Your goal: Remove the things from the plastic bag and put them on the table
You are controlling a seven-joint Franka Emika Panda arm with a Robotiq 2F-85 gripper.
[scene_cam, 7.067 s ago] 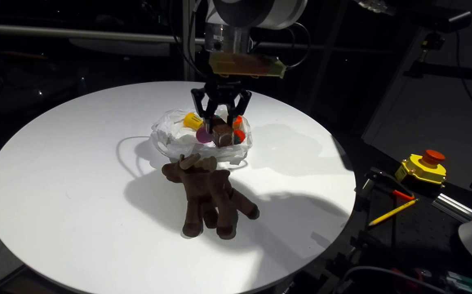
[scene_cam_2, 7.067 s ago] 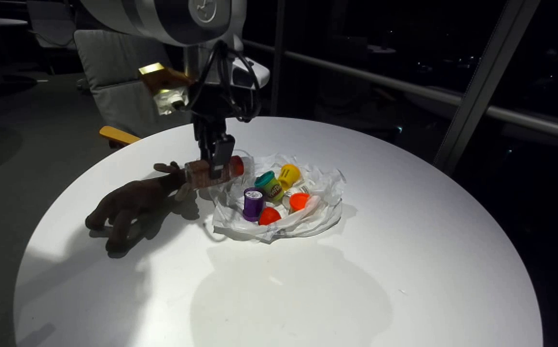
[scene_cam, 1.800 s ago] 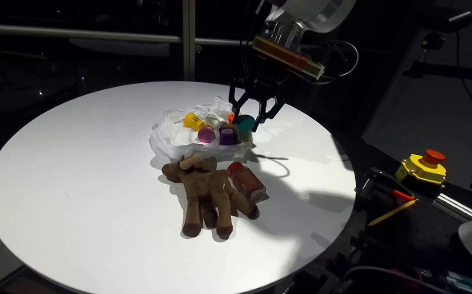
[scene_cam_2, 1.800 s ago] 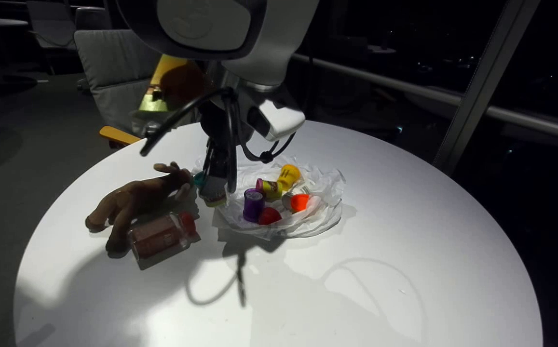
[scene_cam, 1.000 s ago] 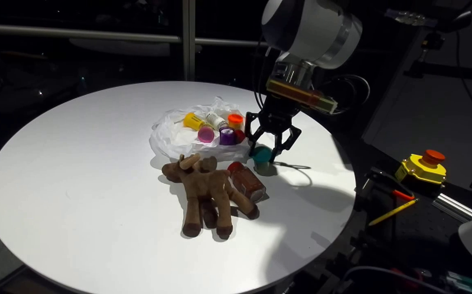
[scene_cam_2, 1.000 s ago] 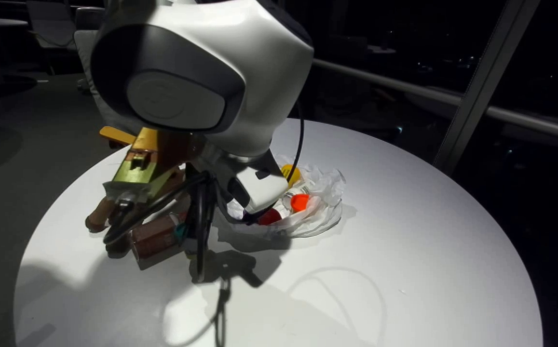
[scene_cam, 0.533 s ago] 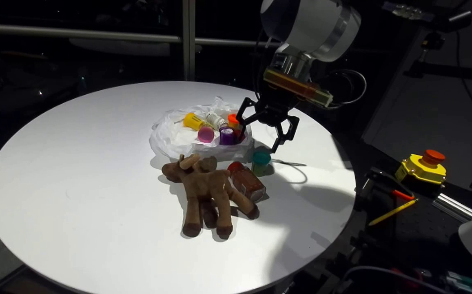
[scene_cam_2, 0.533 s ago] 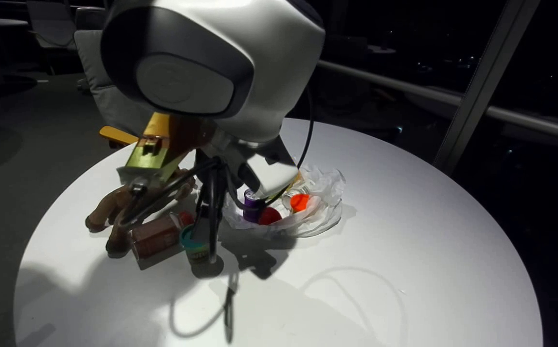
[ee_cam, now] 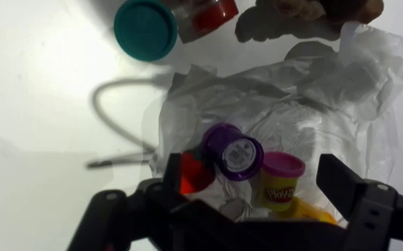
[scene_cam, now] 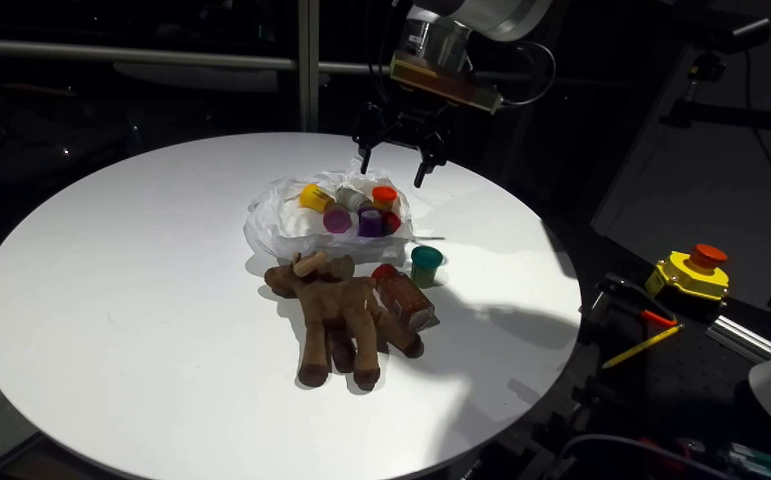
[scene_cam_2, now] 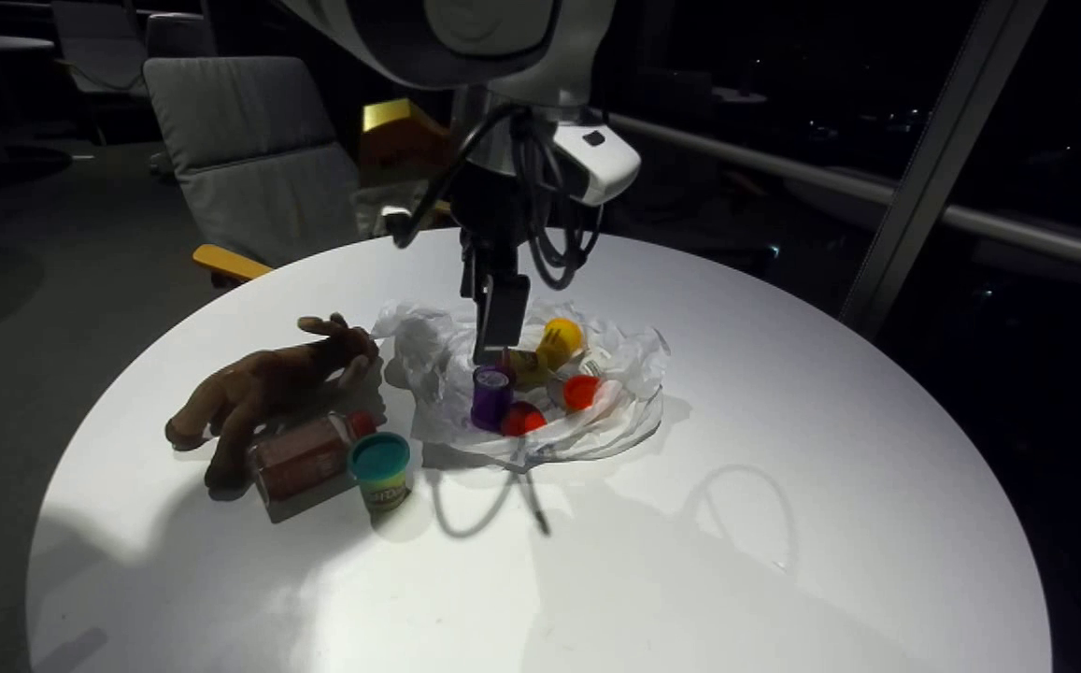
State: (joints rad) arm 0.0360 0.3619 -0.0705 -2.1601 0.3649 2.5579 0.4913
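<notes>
Above the plastic bag (ee_cam: 330, 136), the fingers (ee_cam: 339, 184) stand spread and released. Below, in the bag, sit a purple tub (ee_cam: 236, 153), a pink-lidded tub (ee_cam: 278, 188), a yellow tub (scene_cam: 315, 198), an orange-lidded tub (scene_cam: 384, 196), a white container (scene_cam: 350, 198) and a red item (scene_cam_2: 523, 420). Just beside the bag, a teal-lidded tub (scene_cam_2: 380, 469) stands upright on the surface (scene_cam_2: 708, 579), near a red-capped bottle (scene_cam_2: 305, 458) on its side and a plush moose (scene_cam_2: 264, 381).

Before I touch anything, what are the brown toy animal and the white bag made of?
The brown toy animal looks like fabric, probably plush: matte, with soft, rounded edges. The white bag seems thin plastic: crinkled, slightly shiny, partly see-through.
</notes>
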